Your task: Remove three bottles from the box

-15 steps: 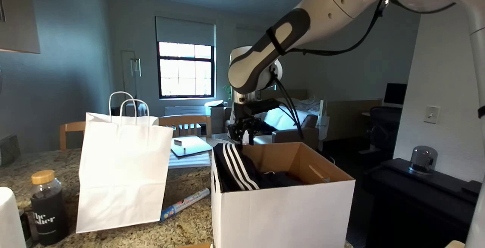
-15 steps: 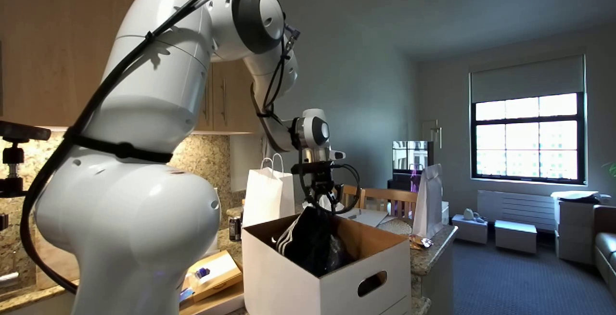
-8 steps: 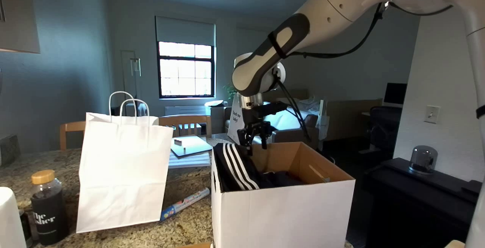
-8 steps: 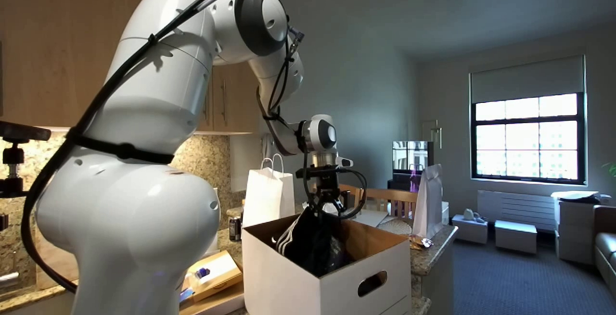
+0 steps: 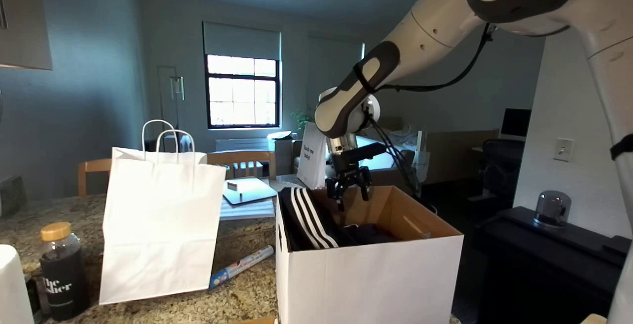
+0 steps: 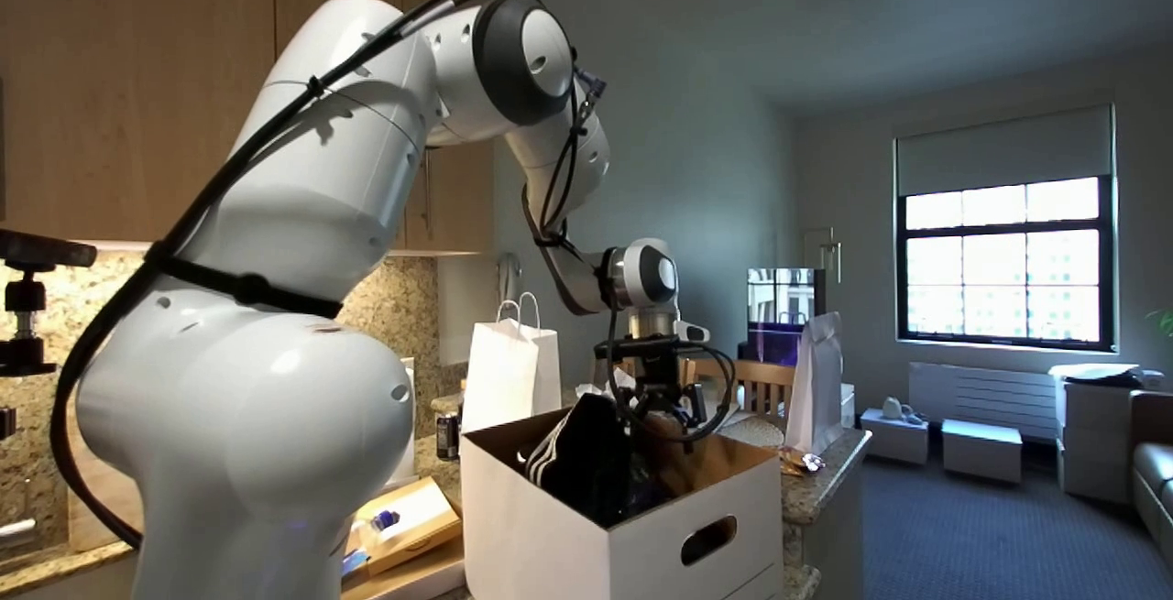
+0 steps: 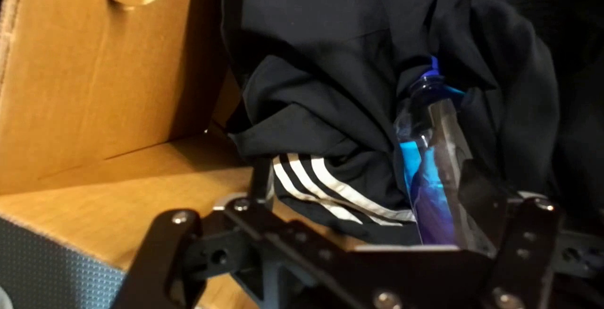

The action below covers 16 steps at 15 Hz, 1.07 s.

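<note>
I had the gripper (image 7: 370, 184) wide and empty at the mouth of the box (image 5: 368, 284), where 1 bottle (image 7: 430, 162) lay among black clothing (image 7: 321, 92), probably light, slick, thin-walled plastic, so I judged a gentle mid-body grip best.

In wrist view, the pincer (image 7: 370, 181) partly hides the bottle (image 7: 430, 172).

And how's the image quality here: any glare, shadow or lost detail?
In both exterior views, the window is washed out nearly white; in an exterior view, the paper bag looks nearly overexposed; in the wrist view, the box has a shadow across part of its inner wall, the black clothing loses fold detail toward the right edge, and the bottle shows pale glints.
</note>
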Tool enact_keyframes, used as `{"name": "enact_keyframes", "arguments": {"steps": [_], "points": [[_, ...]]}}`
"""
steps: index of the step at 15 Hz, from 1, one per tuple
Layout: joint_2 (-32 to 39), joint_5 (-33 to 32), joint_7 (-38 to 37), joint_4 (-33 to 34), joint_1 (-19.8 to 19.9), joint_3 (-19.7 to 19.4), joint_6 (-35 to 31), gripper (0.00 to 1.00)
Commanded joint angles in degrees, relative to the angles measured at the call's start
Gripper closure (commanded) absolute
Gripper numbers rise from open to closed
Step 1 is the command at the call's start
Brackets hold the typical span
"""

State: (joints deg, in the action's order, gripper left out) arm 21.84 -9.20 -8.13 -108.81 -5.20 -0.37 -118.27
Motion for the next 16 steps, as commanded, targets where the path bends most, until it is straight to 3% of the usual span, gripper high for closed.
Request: {"name": "enact_keyframes", "arguments": {"steps": [1, 6, 16], "points": [[6.3, 0.8, -0.2, 3.3, 0.1, 0.3, 1.8, 0.0], [13.3, 0.7, -0.1, 6.7, -0.7, 0.5, 0.8, 0.0], [12.9, 0.6, 2.2, 8.3, -5.4, 4.9, 0.6, 0.0]]}}
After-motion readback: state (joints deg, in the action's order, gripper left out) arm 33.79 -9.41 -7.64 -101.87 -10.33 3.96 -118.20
